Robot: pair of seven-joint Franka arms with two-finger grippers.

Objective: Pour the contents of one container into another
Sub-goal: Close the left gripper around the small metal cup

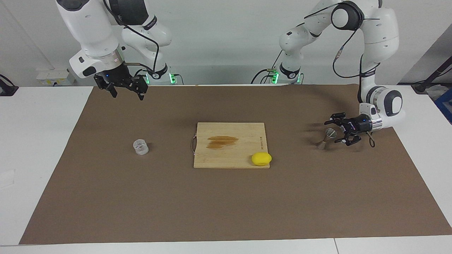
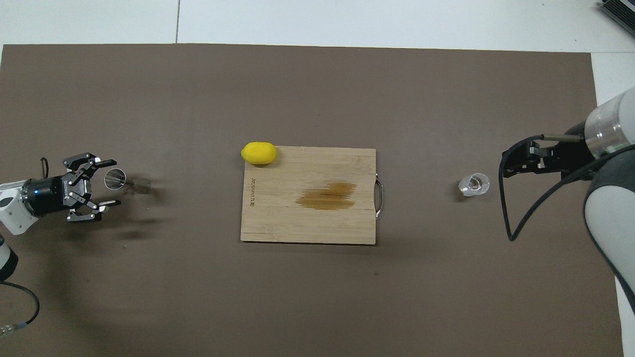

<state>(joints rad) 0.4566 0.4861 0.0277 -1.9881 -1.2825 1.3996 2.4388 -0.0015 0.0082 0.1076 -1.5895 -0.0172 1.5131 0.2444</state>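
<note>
The clear glass cup point(image 1: 140, 147) stands on the brown mat toward the right arm's end of the table; it also shows in the overhead view point(image 2: 474, 184). The metal jigger point(image 1: 327, 138) stands on the mat toward the left arm's end point(image 2: 125, 182). My left gripper point(image 1: 335, 132) is low and level, open, with its jaws on either side of the jigger's upper cone point(image 2: 110, 182); I cannot tell whether they touch it. My right gripper point(image 1: 128, 94) point(image 2: 516, 161) is open and empty, raised above the mat toward the right arm's end of the table.
A wooden cutting board point(image 1: 219, 158) with a brown stain point(image 1: 222, 141) lies at the mat's middle point(image 2: 307, 225). A yellow lemon point(image 1: 261, 158) sits at the board's corner farther from the robots, toward the left arm's end point(image 2: 258, 152).
</note>
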